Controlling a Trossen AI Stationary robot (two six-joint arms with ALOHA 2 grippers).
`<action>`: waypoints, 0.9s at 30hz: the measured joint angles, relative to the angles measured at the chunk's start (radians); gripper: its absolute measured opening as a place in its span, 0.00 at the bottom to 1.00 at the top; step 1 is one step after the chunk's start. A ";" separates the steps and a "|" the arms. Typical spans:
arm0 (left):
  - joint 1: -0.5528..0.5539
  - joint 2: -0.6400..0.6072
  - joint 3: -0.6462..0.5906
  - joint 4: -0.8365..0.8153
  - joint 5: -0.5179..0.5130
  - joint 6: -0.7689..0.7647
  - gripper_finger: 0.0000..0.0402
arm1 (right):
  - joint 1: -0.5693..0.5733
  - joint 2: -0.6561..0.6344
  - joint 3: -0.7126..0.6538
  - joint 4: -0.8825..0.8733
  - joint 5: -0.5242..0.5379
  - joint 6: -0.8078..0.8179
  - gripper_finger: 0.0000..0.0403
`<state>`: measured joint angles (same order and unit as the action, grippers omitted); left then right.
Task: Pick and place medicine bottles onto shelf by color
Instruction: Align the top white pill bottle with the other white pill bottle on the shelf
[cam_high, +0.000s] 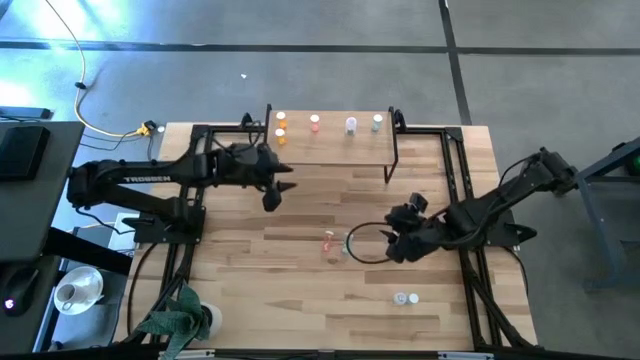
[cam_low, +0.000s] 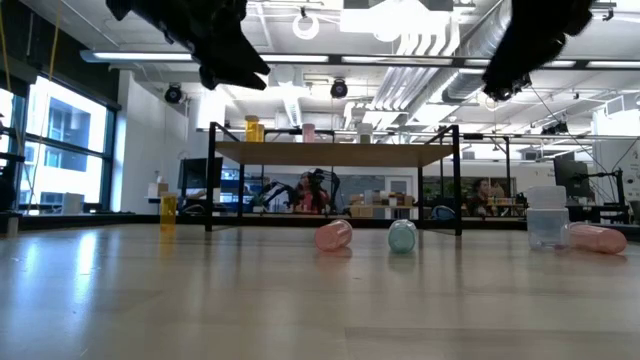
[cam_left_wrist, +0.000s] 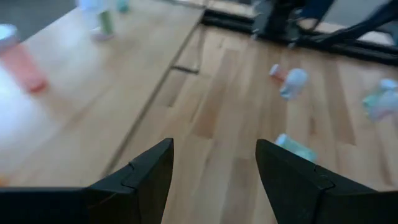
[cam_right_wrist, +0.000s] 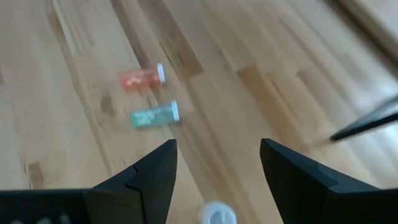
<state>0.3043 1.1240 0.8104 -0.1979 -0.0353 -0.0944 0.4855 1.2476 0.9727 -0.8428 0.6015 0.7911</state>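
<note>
right gripper (cam_high: 392, 243) hovering at centre table, fingers spread wide and empty. pink bottle (cam_right_wrist: 142, 78) and teal bottle (cam_right_wrist: 154, 115) lying side by side at nine o'clock of it. best to drop straight over one bottle, closing across its body, not the cap. left gripper (cam_high: 272, 190) also wide and empty, at eight o'clock of the shelf (cam_high: 330, 145), where five bottles already stand.

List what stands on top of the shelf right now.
On the shelf, upright bottles: two orange, one pink-red, one pale blue-white, one teal green. Nothing covers its top in the high view.
</note>
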 joint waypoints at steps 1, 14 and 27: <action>-0.016 0.000 -0.018 0.041 0.000 0.000 0.54 | 0.009 0.000 -0.014 -0.001 0.000 0.028 0.55; -0.196 0.000 -0.151 0.277 -0.006 -0.018 0.54 | 0.067 0.000 -0.118 -0.090 -0.029 0.425 0.55; -0.292 0.001 -0.179 0.340 -0.122 0.000 0.54 | 0.067 0.000 -0.241 -0.002 -0.061 0.546 0.55</action>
<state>0.0123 1.1248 0.6319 0.1417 -0.1574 -0.0940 0.5529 1.2476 0.7318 -0.8446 0.5409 1.3366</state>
